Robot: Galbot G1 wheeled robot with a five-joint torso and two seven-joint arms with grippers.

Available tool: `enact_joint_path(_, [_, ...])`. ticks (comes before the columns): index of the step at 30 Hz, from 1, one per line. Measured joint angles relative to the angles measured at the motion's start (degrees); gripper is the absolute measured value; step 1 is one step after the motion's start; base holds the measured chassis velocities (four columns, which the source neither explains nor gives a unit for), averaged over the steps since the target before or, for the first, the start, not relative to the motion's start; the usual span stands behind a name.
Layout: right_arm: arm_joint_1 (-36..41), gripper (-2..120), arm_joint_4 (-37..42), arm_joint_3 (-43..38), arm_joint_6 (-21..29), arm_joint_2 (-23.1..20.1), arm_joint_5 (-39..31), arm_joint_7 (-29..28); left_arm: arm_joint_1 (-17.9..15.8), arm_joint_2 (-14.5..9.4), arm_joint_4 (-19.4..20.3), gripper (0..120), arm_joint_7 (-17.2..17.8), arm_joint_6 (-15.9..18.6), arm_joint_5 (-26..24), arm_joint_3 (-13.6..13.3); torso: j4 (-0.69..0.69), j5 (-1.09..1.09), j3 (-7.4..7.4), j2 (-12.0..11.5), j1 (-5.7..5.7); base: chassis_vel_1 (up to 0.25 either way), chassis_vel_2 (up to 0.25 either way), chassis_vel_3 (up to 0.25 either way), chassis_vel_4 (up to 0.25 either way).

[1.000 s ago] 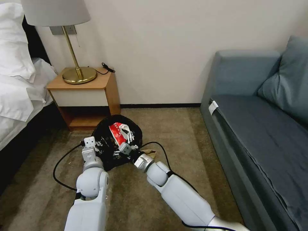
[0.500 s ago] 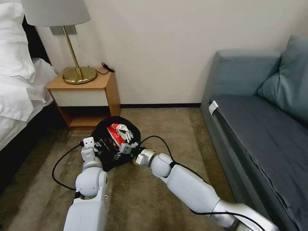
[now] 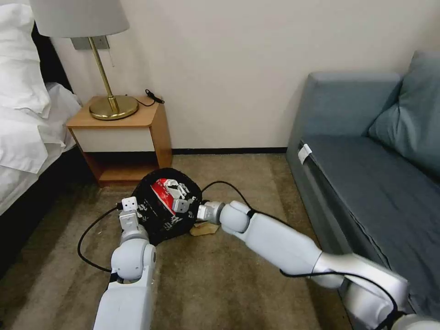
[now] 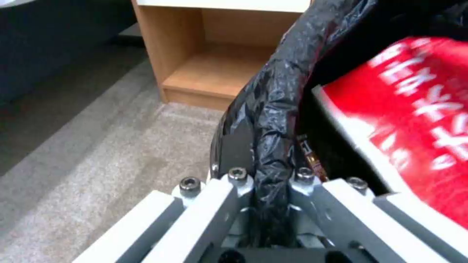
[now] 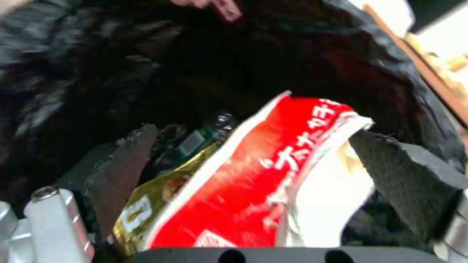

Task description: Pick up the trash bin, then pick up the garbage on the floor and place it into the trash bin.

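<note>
The trash bin [image 3: 156, 225], lined with a crinkly black bag, stands on the carpet in front of the nightstand. My left gripper [image 3: 139, 211] is shut on its near rim, and in the left wrist view the bag's rolled edge [image 4: 267, 160] runs between the fingers. My right gripper [image 3: 182, 198] hangs over the bin's mouth, open. The red-and-white packet [image 5: 253, 175] lies between its dark pads [image 5: 128, 160] inside the bin. Under the packet I see a yellow-brown wrapper [image 5: 141, 206] and a bottle with a green label [image 5: 207, 131]. Crumpled tan paper [image 3: 205, 228] lies on the floor right of the bin.
A wooden nightstand [image 3: 121, 137] with a brass lamp [image 3: 112, 106] stands just behind the bin. The bed [image 3: 23, 137] is at the left and a blue-grey sofa [image 3: 366, 183] at the right. A black cable [image 3: 85, 240] loops on the carpet by my left arm.
My right arm has swung out to the right, its gripper still over the bin, and the red-and-white packet remains in it. The tan paper on the floor is uncovered. The left gripper holds still.
</note>
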State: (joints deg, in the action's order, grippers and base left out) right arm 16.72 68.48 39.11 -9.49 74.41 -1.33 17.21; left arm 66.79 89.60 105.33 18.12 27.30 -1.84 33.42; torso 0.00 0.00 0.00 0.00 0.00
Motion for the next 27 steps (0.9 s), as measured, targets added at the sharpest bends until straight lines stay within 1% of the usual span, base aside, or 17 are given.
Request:
enact_joint_path(2, [-0.9,100,0.0,0.6,0.0,-0.2,-0.4,1.3,0.0,0.0,0.0,1,0.0,0.0,0.0,0.0,0.0,0.0,0.0,0.0,0.0,0.0,0.0,0.0,0.0])
enact_joint_path(3, [-2.4,100,0.0,1.4,0.0,-0.4,-0.7,4.0,0.0,0.0,-0.1,1,0.0,0.0,0.0,0.0,0.0,0.0,0.0,0.0,0.0,0.0,0.0,0.0,0.0])
enact_joint_path(4, [-2.4,100,0.0,1.4,0.0,-0.4,-0.7,4.0,0.0,0.0,-0.1,1,0.0,0.0,0.0,0.0,0.0,0.0,0.0,0.0,0.0,0.0,0.0,0.0,0.0])
enact_joint_path(5, [-4.5,100,-0.3,2.3,0.6,-0.3,-1.2,8.3,0.0,0.1,-0.1,1,0.0,-0.2,0.0,0.1,0.0,0.0,0.0,0.0,0.0,0.0,0.0,0.0,0.0])
enact_joint_path(6, [-5.3,100,-0.6,2.7,0.9,-0.2,-1.6,10.0,0.0,0.1,-0.2,1,-0.1,-0.2,0.0,0.1,0.0,0.0,0.0,0.0,0.0,0.0,0.0,0.0,0.0])
enact_joint_path(7, [-5.3,100,-0.6,2.7,0.9,-0.2,-1.6,10.0,0.0,0.1,-0.2,1,-0.1,-0.2,0.0,0.1,0.0,0.0,0.0,0.0,0.0,0.0,0.0,0.0,0.0])
enact_joint_path(9, [-6.2,100,-0.8,2.8,1.4,-0.1,-1.7,12.8,0.0,0.1,-0.2,1,-0.1,-0.3,0.0,0.2,0.0,0.0,0.0,0.0,0.0,0.0,0.0,0.0,0.0])
enact_joint_path(12, [-6.4,100,-0.8,2.7,1.4,0.0,-1.7,13.2,-0.1,0.1,-0.3,1,-0.1,-0.3,0.0,0.3,0.0,0.0,0.0,0.0,0.0,0.0,0.0,0.0,0.0])
enact_joint_path(15, [-5.5,100,0.1,-1.2,1.3,0.1,-2.2,11.2,-0.5,0.1,-0.8,1,-0.1,-0.4,-0.1,0.4,0.0,0.0,0.0,0.0,0.0,0.0,0.0,0.0,0.0])
enact_joint_path(16, [-5.5,100,0.1,-1.2,1.3,0.1,-2.2,11.2,-0.5,0.1,-0.8,1,-0.1,-0.4,-0.1,0.4,0.0,0.0,0.0,0.0,0.0,0.0,0.0,0.0,0.0])
enact_joint_path(17, [-5.0,100,0.7,-3.4,1.4,0.2,-2.4,9.7,-0.5,0.1,-1.1,1,-0.1,-0.5,-0.1,0.4,0.0,0.0,0.0,0.0,0.0,0.0,0.0,0.0,0.0])
enact_joint_path(18, [-5.0,100,0.7,-3.4,1.4,0.2,-2.4,9.7,-0.5,0.1,-1.1,1,-0.1,-0.5,-0.1,0.4,0.0,0.0,0.0,0.0,0.0,0.0,0.0,0.0,0.0])
enact_joint_path(21, [-3.4,100,1.0,-10.5,3.3,0.5,-3.7,4.8,-0.7,0.0,-1.7,1,-0.2,-0.8,-0.1,0.9,0.02,0.0,0.0,0.0,0.0,0.0,0.0,0.0,0.0])
enact_joint_path(22, [-3.4,100,1.0,-10.5,3.3,0.5,-3.7,4.8,-0.7,0.0,-1.7,1,-0.2,-0.8,-0.1,0.9,0.02,0.0,0.0,0.0,0.0,0.0,0.0,0.0,0.0])
enact_joint_path(24, [-1.9,100,0.6,-14.3,5.3,0.6,-4.6,1.9,-0.5,0.0,-1.7,1,-0.2,-0.9,-0.1,0.9,0.0,0.0,0.0,0.0,0.0,0.0,0.0,0.0,0.0])
enact_joint_path(25, [-1.9,100,0.6,-14.3,5.3,0.6,-4.6,1.9,-0.5,0.0,-1.7,1,-0.2,-0.9,-0.1,0.9,0.0,0.0,0.0,0.0,0.0,0.0,0.0,0.0,0.0])
enact_joint_path(27, [1.9,100,-0.9,-19.3,8.1,0.7,-6.4,-1.6,-0.5,-0.1,-1.3,1,-0.2,-1.0,-0.3,1.0,0.0,0.0,0.0,0.0,0.0,0.0,0.0,0.0,0.0])
